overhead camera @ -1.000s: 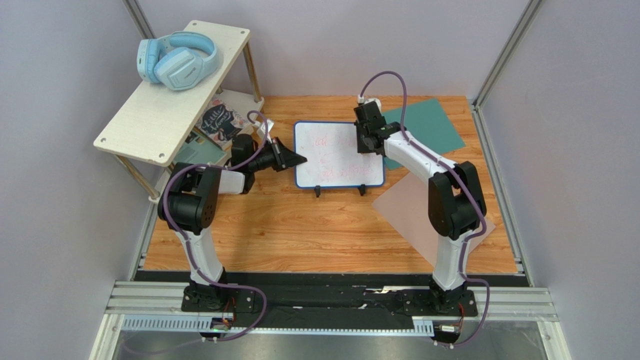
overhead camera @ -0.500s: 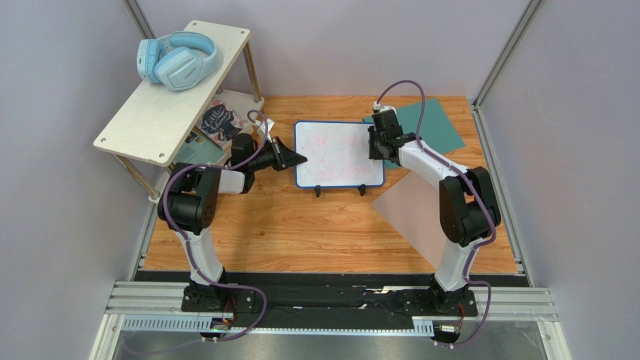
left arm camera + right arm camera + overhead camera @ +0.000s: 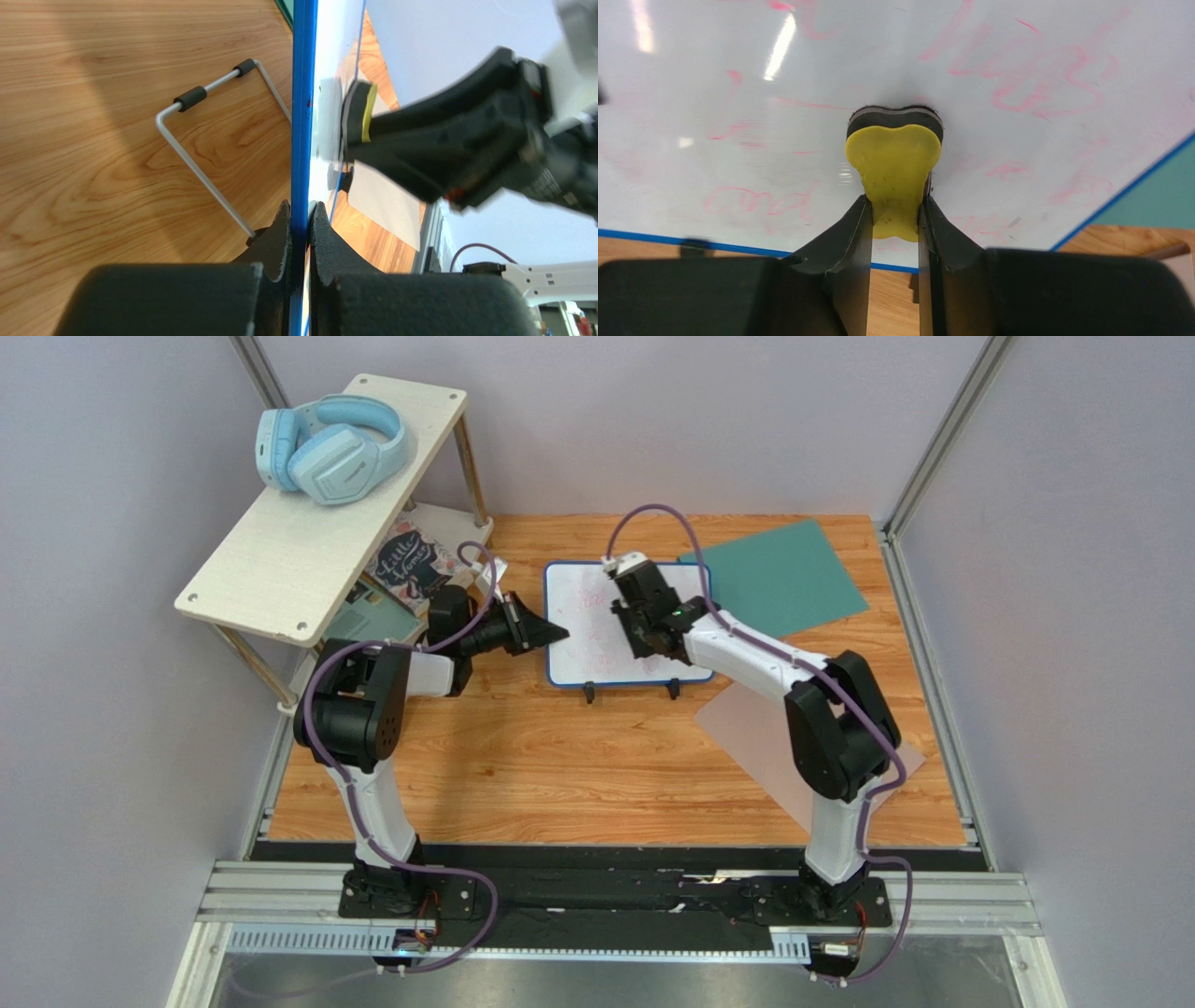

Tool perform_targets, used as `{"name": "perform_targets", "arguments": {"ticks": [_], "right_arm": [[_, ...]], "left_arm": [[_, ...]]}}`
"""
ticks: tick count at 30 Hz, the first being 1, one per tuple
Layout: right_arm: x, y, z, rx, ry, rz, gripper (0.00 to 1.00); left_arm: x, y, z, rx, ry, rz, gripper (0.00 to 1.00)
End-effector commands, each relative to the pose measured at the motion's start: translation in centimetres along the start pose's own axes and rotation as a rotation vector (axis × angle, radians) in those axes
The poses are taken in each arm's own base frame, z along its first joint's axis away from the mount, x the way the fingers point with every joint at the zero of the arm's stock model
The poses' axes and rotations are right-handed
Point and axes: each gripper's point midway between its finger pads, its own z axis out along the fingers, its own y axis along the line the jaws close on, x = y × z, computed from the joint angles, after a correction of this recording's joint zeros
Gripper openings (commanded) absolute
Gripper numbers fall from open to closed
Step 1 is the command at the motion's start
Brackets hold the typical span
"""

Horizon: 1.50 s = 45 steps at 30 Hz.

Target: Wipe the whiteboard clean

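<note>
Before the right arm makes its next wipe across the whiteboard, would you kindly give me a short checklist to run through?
1. Left gripper shut on the whiteboard edge, bracing it: ok.
2. Right gripper shut on the yellow eraser: ok.
3. Eraser pad against the board face: ok, it looks pressed on in both wrist views.
4. Board wiped clean: not ok, pink writing shows on both sides of the eraser.
5. Feet steady on the table: cannot tell.
</note>
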Motion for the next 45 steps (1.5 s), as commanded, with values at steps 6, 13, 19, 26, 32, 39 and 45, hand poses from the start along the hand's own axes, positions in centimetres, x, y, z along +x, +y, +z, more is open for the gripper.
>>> {"name": "perform_targets", "arguments": {"ticks": [6,13,19,26,32,39,45], "right_arm": [[1.1,9.9,3.2,-0.133,0.145,-0.202,0.00],[1.9,2.2,3.5,0.127,0.159,-0.043,0.00],[1.9,-6.4,2.4,0.296,0.082,0.158,0.00],[2.0,-12.7,1.9,0.395,0.041,0.288,0.00],[-0.9,-10.9,2.1,0.279,-0.012,0.290,0.00],[-4.0,-5.5,1.7,0.154,-0.076,0.206,0.00],[-6.7,-1.1,2.7,0.041,-0.079,0.171,0.00]], "left_arm": [[2.2,3.0,0.1,-0.098,0.035,0.011,0.00],[2.1,3.1,0.0,-0.108,0.031,0.011,0.00],[2.0,3.2,-0.1,-0.112,0.027,0.004,0.00],[2.0,3.3,-0.2,-0.111,0.025,0.002,0.00],[2.0,3.3,-0.1,-0.108,0.026,0.002,0.00],[2.1,3.3,-0.1,-0.102,0.033,0.000,0.00],[2.1,3.2,0.0,-0.093,0.039,0.002,0.00]]}}
